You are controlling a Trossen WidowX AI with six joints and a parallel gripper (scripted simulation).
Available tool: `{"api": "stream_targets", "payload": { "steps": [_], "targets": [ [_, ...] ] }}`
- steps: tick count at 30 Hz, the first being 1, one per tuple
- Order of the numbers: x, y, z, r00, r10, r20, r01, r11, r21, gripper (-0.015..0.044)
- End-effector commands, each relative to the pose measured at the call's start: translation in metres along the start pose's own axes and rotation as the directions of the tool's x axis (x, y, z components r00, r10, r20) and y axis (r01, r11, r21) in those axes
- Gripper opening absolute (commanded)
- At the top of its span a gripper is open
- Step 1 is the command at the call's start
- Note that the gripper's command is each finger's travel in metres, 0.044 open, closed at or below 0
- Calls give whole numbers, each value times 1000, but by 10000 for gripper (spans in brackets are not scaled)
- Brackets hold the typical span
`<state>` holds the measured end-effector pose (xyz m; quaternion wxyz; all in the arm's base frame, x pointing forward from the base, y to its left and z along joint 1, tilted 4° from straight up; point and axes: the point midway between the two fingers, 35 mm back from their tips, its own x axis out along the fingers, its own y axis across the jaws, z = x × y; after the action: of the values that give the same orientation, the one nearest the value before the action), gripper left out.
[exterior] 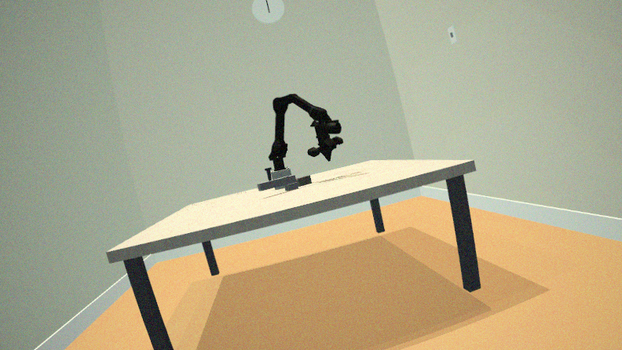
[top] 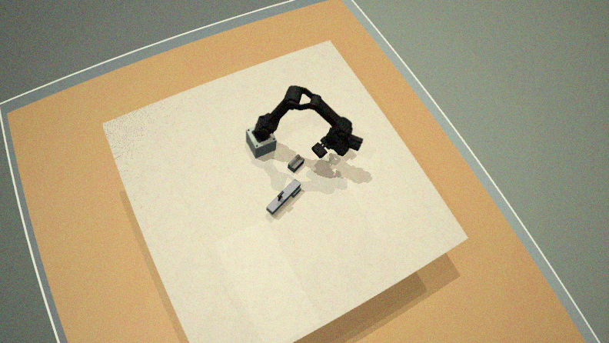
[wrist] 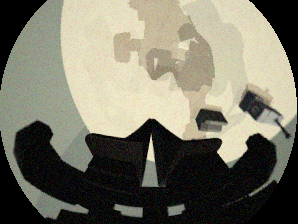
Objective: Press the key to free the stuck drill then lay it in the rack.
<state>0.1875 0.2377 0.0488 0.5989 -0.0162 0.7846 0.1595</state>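
My gripper [top: 342, 153] [exterior: 328, 159] [wrist: 151, 121] is shut and empty, pointing down high above the table, to the right of the rack and the long grey bar. The small dark grooved block, which looks like the rack [top: 295, 163] [exterior: 305, 179] [wrist: 210, 119], lies on the table between the arm's base and the bar. The long grey bar [top: 289, 191] [exterior: 266, 185] [wrist: 268, 117] holds a thin dark upright piece, apparently the drill [top: 280, 196] [exterior: 268, 173] [wrist: 283, 128]. A small block [top: 296, 192] [exterior: 292, 187] sits beside one end of the bar; which part is the key, I cannot tell.
The pale table top [top: 362, 238] [exterior: 243, 213] carries the arm's grey base [top: 261, 147] [exterior: 280, 173], behind the bar in the exterior view. The arm arches from this base to the gripper. Shadows of the arm fall beside the rack.
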Motion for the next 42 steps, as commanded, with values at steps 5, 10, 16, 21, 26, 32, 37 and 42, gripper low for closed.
{"api": "stream_targets", "payload": {
  "steps": [5, 10, 16, 21, 26, 32, 37, 42],
  "targets": [
    [-60, -113, 49, 982, -21, 186, 27, 999, -31, 0],
    [-93, -189, 51, 959, -76, 274, 87, 996, -28, 0],
    [-123, -279, 24, 930, -173, 325, 186, 983, -9, 0],
    [-134, -321, 1, 917, -226, 327, 238, 971, 3, 0],
    [-131, -317, 5, 920, -216, 326, 223, 975, 16, 0],
    [-125, -322, 4, 918, -225, 327, 237, 971, 4, 0],
    [-121, -327, 3, 918, -226, 327, 238, 971, 3, 0],
    [-120, -326, 4, 918, -226, 327, 238, 971, 3, 0]
  ]
}}
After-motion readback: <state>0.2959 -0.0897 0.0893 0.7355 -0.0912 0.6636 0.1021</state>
